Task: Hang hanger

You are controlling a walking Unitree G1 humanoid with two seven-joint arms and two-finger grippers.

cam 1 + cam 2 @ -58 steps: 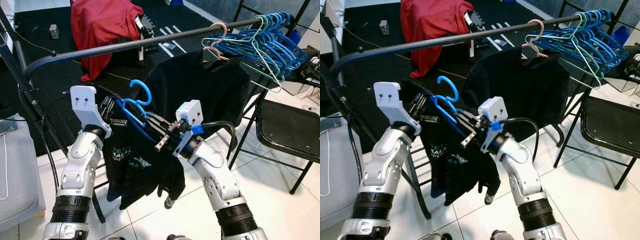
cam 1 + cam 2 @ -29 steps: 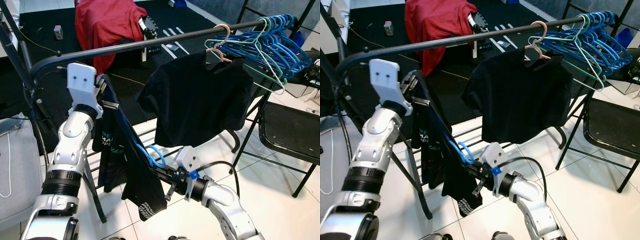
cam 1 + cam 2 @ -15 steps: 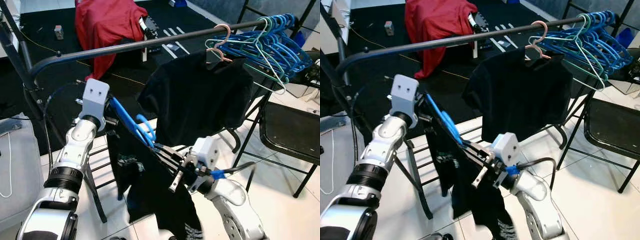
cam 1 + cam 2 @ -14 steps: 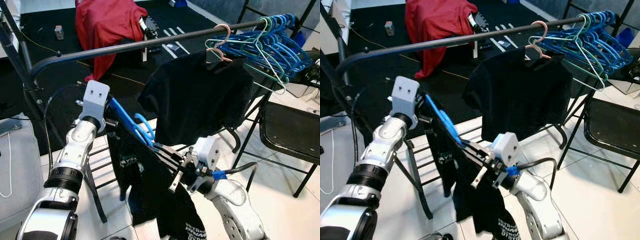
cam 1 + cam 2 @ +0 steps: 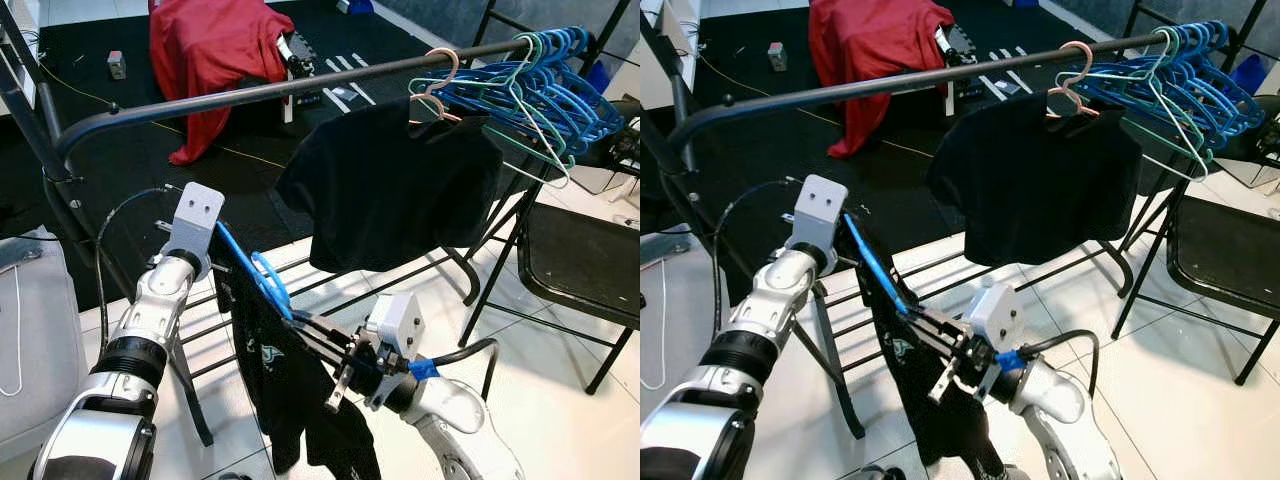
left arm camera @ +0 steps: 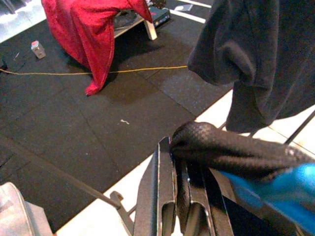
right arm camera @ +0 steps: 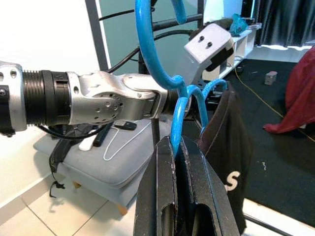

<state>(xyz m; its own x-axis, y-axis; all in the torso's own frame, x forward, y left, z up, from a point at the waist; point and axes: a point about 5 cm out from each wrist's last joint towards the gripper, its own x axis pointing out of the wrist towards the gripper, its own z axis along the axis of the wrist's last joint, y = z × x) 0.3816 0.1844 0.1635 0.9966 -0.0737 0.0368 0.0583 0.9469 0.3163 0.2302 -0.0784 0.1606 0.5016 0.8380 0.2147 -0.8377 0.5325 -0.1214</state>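
Nearest the camera, at about six o'clock in the head views, the right gripper [image 5: 335, 362] reaches forward from a bent silver arm, its black fingers [image 7: 170, 196] closed narrowly on the lower end of the blue hanger [image 5: 250, 285]. The hanger lies tilted, running up toward ten o'clock, with a dark T-shirt [image 5: 290, 400] draped over it and hanging down toward the floor. Its hook [image 5: 272, 279] curls up right beside the right gripper's fingers.

At the upper end, around nine o'clock, the left gripper [image 5: 215, 262] meets the hanger. In the left wrist view its fingers [image 6: 167, 196] are pinched on a fold of the dark cloth right beside the blue plastic, so it is holding the shirt's shoulder on the hanger. That arm is raised, elbow low, wrist cocked upward.

Judging by this, the step in hand is still fitting the hanger into the shirt, with only one shoulder on; the hook is still well below the black rail [image 5: 250, 95]. The next move calls for the right gripper to let go of the hanger and get the shirt's other shoulder onto it.

Farther off, toward one o'clock, a black shirt [image 5: 395, 185] hangs on a pink hanger [image 5: 437, 85] beside a cluster of empty hangers [image 5: 535, 80]. Beyond, at twelve, a red cloth [image 5: 205, 55] lies heaped.
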